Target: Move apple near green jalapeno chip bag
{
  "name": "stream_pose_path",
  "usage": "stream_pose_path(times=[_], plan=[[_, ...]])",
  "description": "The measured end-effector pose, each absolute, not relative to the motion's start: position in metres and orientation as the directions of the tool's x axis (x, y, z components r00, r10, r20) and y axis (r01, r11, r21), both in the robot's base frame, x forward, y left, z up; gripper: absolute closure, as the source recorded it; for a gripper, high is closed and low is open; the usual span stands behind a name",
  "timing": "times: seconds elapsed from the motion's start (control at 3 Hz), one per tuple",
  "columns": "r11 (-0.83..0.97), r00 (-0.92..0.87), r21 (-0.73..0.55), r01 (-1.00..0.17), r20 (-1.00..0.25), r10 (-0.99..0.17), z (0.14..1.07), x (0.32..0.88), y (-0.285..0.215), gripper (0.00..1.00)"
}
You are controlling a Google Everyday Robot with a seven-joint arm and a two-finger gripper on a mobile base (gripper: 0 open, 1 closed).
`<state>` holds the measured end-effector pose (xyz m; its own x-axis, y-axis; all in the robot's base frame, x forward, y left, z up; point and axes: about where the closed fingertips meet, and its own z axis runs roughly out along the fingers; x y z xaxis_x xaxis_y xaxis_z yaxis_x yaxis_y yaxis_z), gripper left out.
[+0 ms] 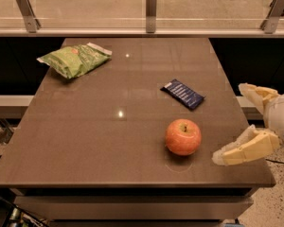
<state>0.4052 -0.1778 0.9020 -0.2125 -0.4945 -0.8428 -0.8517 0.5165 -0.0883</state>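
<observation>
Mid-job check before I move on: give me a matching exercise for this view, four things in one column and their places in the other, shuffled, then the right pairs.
Things
1. apple
2. green jalapeno chip bag
3. dark blue bar wrapper
4. gripper

Places
A. far left part of the table
B. at the table's right edge, open, holding nothing
C. near right part of the table, stem up
D. lying flat, right of centre, beyond the apple

Pairs: 1-C, 2-A, 3-D, 4-B
</observation>
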Motion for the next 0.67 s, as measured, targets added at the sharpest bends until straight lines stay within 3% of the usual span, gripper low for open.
stream_pose_path(times=[0.67], plan=[[0.484,-0.183,-0.018,-0.875,-0.913,-0.365,0.865,0.415,-0.144,0.00]])
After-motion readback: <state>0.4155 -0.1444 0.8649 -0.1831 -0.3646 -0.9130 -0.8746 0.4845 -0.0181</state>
